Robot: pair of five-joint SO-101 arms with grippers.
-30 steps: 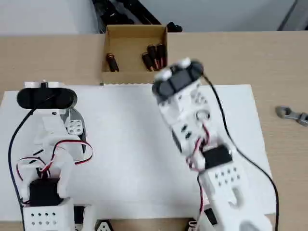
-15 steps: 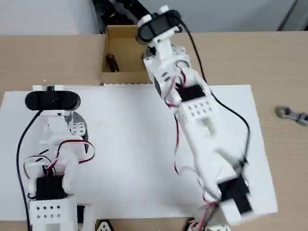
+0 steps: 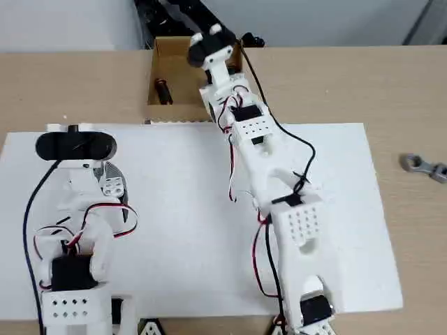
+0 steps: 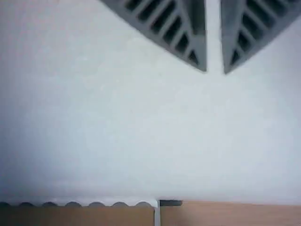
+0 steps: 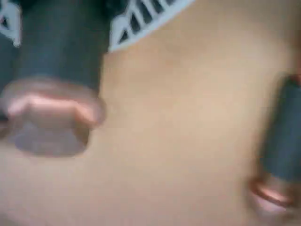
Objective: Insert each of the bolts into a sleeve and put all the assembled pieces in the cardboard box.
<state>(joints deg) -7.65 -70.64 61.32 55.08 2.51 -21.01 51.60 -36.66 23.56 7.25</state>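
Observation:
My right arm [image 3: 251, 139] stretches across the white sheet into the cardboard box [image 3: 162, 47]. In the right wrist view, my right gripper [image 5: 66, 28] is shut on an assembled piece [image 5: 54, 80], a black sleeve with a copper bolt head, held just above the box floor. A second assembled piece [image 5: 282, 141] lies close beside it. Another assembled piece [image 3: 162, 91] lies at the box's left side. My left gripper [image 4: 214, 66] hangs slightly open and empty over the sheet, and in the high view this left gripper [image 3: 108, 183] sits at the near left.
The white sheet [image 3: 181, 209] covers the table's middle. Its far edge meets bare wood [image 4: 225, 214]. A metal wrench [image 3: 422, 166] lies on the wood at the right. Dark items [image 3: 167, 17] sit behind the box.
My right arm has swung from over the sheet's far edge out into the box, carrying the piece. The left arm shifted only slightly.

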